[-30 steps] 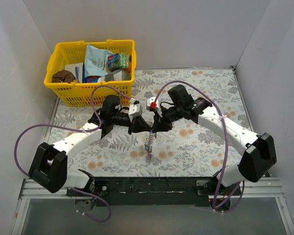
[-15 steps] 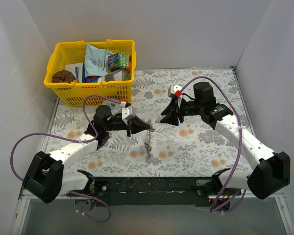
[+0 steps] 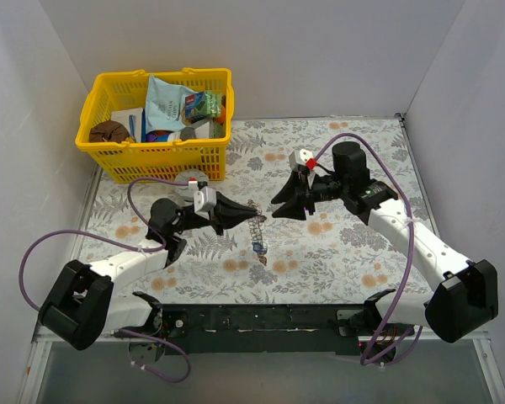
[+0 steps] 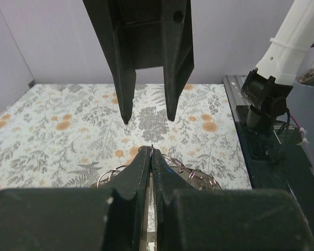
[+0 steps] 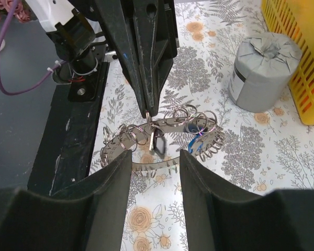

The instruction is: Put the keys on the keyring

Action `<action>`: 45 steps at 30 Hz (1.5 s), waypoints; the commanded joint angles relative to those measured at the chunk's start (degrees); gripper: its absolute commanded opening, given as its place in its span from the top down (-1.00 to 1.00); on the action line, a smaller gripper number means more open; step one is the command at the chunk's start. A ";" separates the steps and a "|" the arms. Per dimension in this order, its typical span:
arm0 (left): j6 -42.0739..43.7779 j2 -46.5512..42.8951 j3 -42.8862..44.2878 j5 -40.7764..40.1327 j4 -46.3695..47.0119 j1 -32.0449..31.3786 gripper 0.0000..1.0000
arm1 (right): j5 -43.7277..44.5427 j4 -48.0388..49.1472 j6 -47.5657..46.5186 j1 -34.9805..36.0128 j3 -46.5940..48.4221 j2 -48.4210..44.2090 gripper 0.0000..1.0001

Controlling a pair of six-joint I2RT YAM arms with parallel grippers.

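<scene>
Since a second ago the two hands, then bunched together over the ring, have parted. The right hand (image 5: 156, 155) has backed off toward its own side, and the left arm has risen higher and flatter over the bench (image 5: 240, 157), carrying the ring with it.

The right hand's fingers stand apart with nothing between them. Straight ahead of them, just past the tips, hangs the keyring (image 5: 115, 142). Its long axis lies across the gap between the fingers, and it reaches a little beyond either finger. A blue-headed key (image 5: 194, 143) dangles from it on the right-finger side. A dark tag (image 5: 158, 144) hangs nearer the middle. Both seem already threaded on, though I cannot tell whether a red key is there too.

At the ring's far rim the left hand (image 5: 149, 111) comes in head-on, fingers pressed together on the thin metal edge. The left hand is therefore the one in contact, while the right hand is near but clear. My judgement is that any next move by the right hand is a short, straight advance, and the swinging keys could foul it.

Farther off to the right stands a grey tin (image 5: 261, 70), and beyond it the yellow basket (image 5: 298, 47).
</scene>
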 commanded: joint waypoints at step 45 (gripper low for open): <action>-18.56 5.65 -0.20 3.96 39.19 -0.21 1.00 | -15.93 4.67 -2.49 2.25 1.35 9.44 0.35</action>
